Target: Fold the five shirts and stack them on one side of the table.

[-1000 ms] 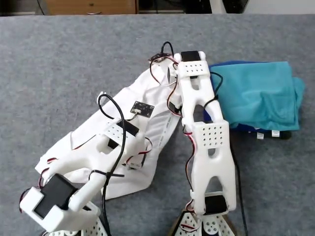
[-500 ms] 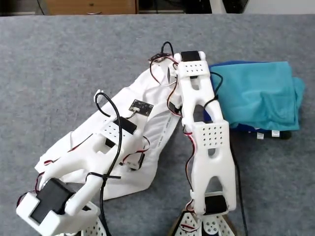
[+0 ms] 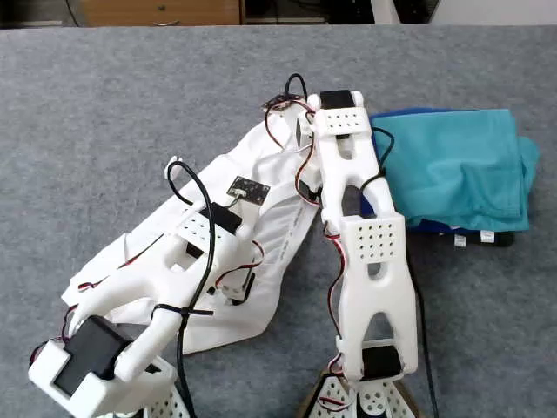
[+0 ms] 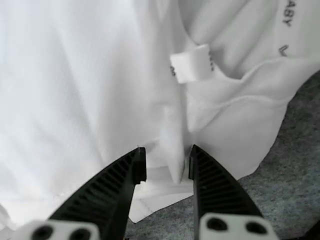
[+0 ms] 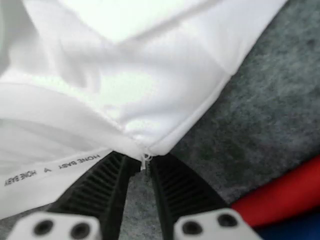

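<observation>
Right gripper (image 5: pixel 145 162) pinching white shirt (image 3: pixel 248 161) hem — left gripper (image 4: pixel 166 150) parted, astride fabric ridge (near neck label (image 4: pixel 192 64)).

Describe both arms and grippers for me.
The left arm and right arm are white plastic with perforated plates, black motors and loose red and black cables. The left gripper and right gripper have black ribbed fingers on white bases.

A wooden drawer front (image 3: pixel 161 11) shows along the far edge.
</observation>
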Controlling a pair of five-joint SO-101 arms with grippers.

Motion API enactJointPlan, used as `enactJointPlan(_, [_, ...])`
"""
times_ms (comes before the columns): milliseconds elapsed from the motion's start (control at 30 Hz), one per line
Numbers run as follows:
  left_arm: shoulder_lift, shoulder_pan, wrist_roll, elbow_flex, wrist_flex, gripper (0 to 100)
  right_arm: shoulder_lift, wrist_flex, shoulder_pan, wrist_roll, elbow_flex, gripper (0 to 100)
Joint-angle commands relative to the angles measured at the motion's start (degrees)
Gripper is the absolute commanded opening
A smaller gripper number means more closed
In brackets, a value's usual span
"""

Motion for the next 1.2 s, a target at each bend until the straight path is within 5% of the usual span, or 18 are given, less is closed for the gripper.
enactJointPlan(0, [-2.2,-0.5,-0.3,-2.1,-0.1,16,0.0,-1.3,1.9,-0.7,-2.4,0.5])
enactJointPlan(233, [-1.8,-0.5,-0.2,-1.9,-0.5,15,0.0,-1.3,1.9,-0.7,-2.4,0.5])
enactJointPlan(400, [-1.9,-0.5,-0.5,-2.3,-0.5,5,0.0,-1.3,1.9,-0.6,-2.4,0.5])
enactJointPlan(1167, [-2.2,-3.5,-7.6,-6.9,6.9,6,0.0,-1.3,1.8,-0.6,-2.4,0.5])
